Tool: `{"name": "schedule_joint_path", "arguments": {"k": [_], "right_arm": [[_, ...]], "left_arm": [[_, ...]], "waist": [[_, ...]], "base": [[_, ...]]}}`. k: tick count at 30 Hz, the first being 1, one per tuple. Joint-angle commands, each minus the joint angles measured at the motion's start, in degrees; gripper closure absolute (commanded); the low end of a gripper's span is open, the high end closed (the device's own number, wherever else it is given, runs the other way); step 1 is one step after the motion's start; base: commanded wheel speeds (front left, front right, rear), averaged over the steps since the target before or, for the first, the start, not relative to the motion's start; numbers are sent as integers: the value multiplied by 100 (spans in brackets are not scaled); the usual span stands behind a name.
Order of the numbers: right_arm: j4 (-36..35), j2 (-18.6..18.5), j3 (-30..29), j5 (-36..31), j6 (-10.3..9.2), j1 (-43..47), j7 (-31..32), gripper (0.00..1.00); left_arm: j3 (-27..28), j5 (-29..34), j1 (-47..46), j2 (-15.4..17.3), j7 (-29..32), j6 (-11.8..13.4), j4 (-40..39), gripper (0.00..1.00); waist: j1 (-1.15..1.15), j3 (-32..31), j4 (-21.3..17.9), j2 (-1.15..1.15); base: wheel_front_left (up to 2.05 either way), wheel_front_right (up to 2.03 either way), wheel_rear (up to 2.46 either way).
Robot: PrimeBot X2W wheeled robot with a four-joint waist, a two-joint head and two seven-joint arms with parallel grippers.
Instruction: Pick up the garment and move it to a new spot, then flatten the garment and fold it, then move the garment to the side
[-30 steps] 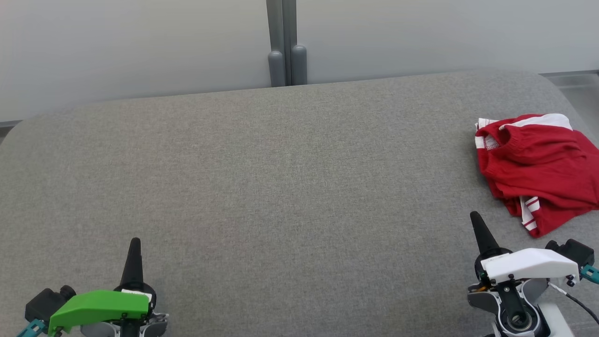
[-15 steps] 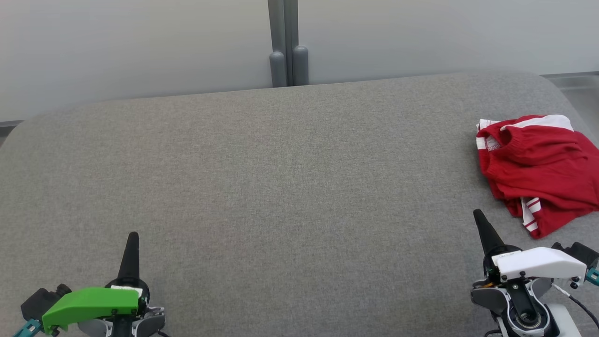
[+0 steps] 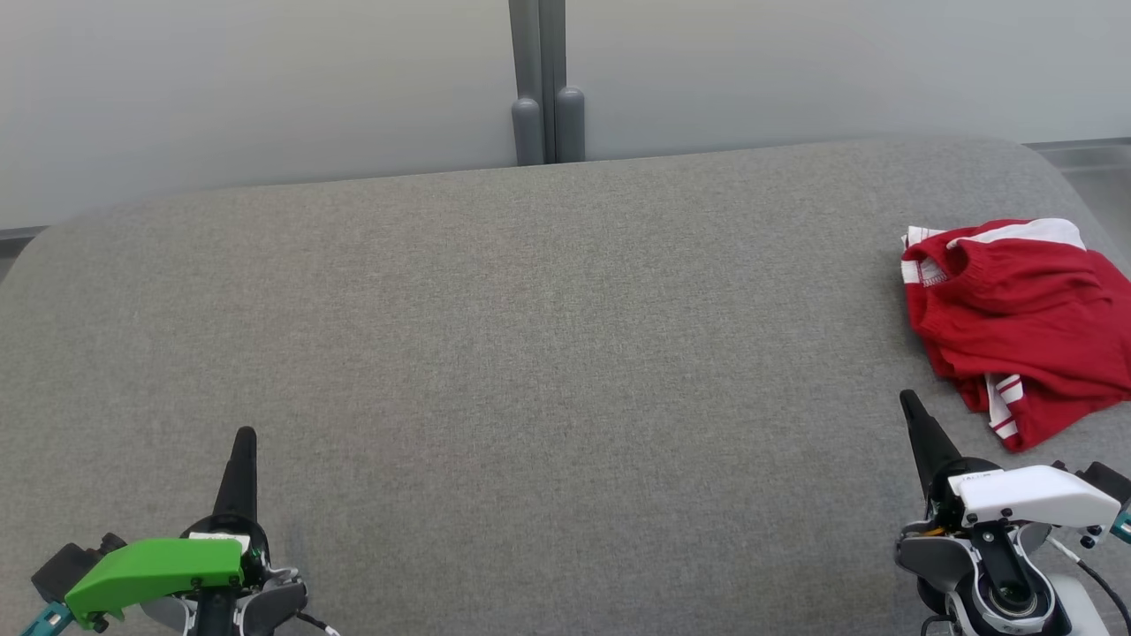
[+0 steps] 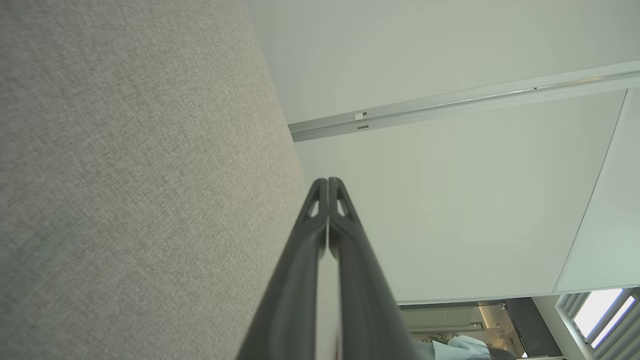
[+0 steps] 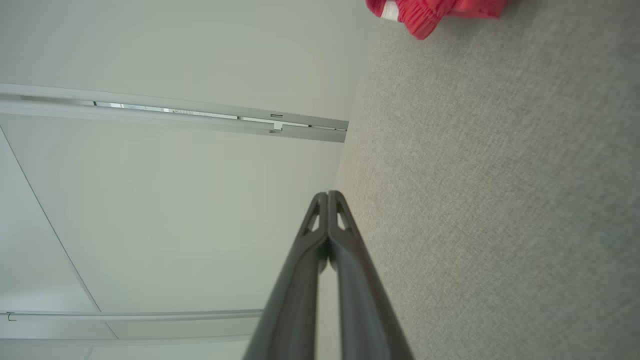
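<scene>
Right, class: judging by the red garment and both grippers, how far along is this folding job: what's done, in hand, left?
Done: nothing; the red garment lies crumpled at the right edge of the grey surface. In hand: nothing; the left gripper and right gripper are shut, empty, clear of it. Left: picking up, moving, flattening, folding, setting aside.

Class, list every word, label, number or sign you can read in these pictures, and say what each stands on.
None can be read.
Small white label on the right gripper: tiny marks, too small to read.
White trim at the waistband of the crumpled red and white garment: stripes and stitching, no print to be seen.
</scene>
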Motion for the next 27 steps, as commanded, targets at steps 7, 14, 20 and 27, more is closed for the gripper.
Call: {"name": "schedule_joint_path", "arguments": {"k": [7, 14, 20, 27], "right_arm": [[-78, -30, -71, 376, 3, -30, 113, 100], [-100, -31, -119, 666, 3, -25, 194, 100], [-118, -32, -159, 904, 2, -20, 263, 100], [-130, -32, -185, 1074, 2, -16, 308, 100]], "left_arm": [[47, -344, -130, 45, 95, -44, -80, 100], [76, -648, -140, 46, 168, -65, -109, 100], [101, -871, -141, 48, 221, -82, -130, 100], [117, -1013, -154, 49, 271, -86, -148, 100]], "waist": [[0, -5, 10, 0], [0, -11, 21, 0], [0, -16, 30, 0], [0, -20, 37, 0]], "base": [[0, 0, 0], [0, 0, 0], [0, 0, 0], [0, 0, 0]]}}
